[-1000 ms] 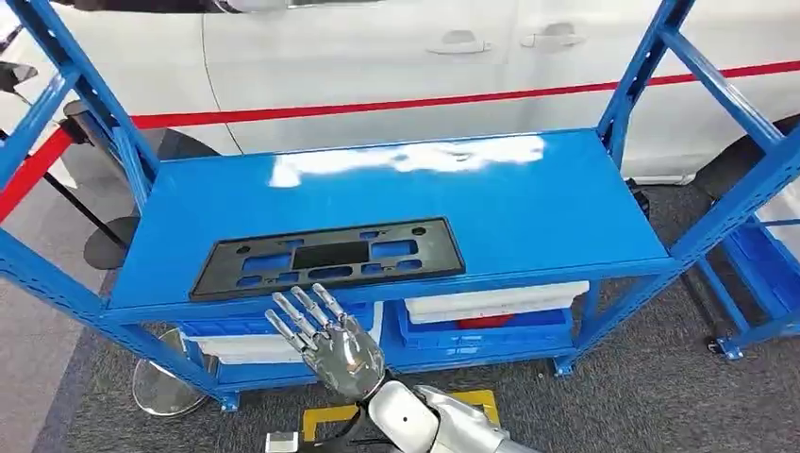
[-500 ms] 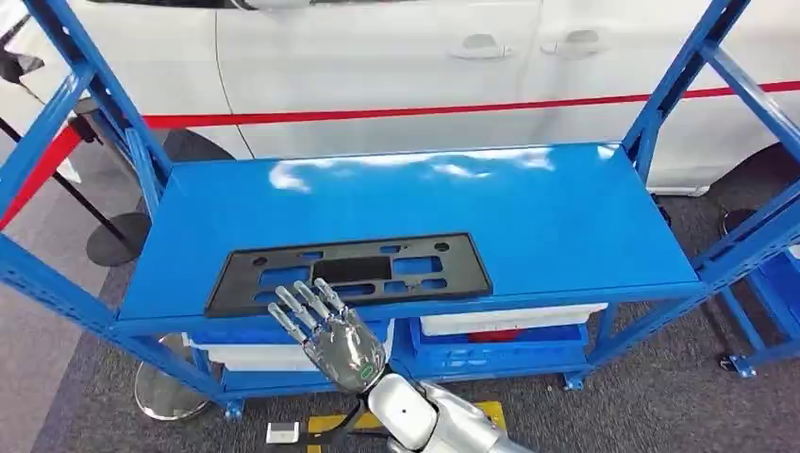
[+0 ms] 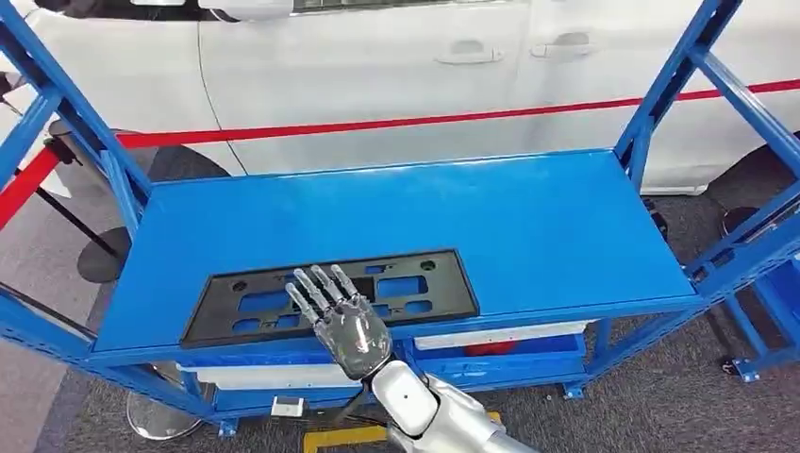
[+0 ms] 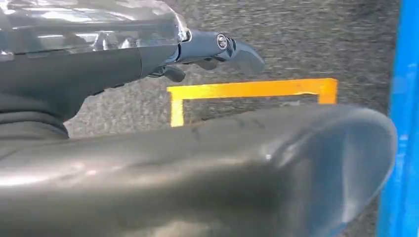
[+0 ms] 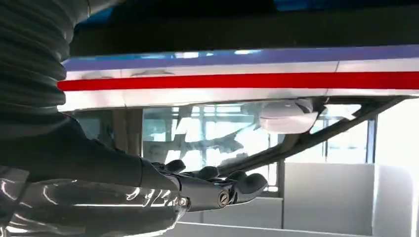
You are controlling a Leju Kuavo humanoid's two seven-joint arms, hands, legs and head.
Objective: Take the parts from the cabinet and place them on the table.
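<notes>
Reaching forward, the right robot hand, fingers spread and empty, now overlaps the flat black plastic plate at the blue shelf's front edge; light, stiff, best gripped there.

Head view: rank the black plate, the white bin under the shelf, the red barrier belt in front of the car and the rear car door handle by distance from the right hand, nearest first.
From the right hand:
1. Black plate, on the shelf's front edge, under the fingers.
2. White bin, on the lower level, to its right.
3. Red barrier belt, between the shelf and the car.
4. Rear door handle, higher on the car, far right.
</notes>
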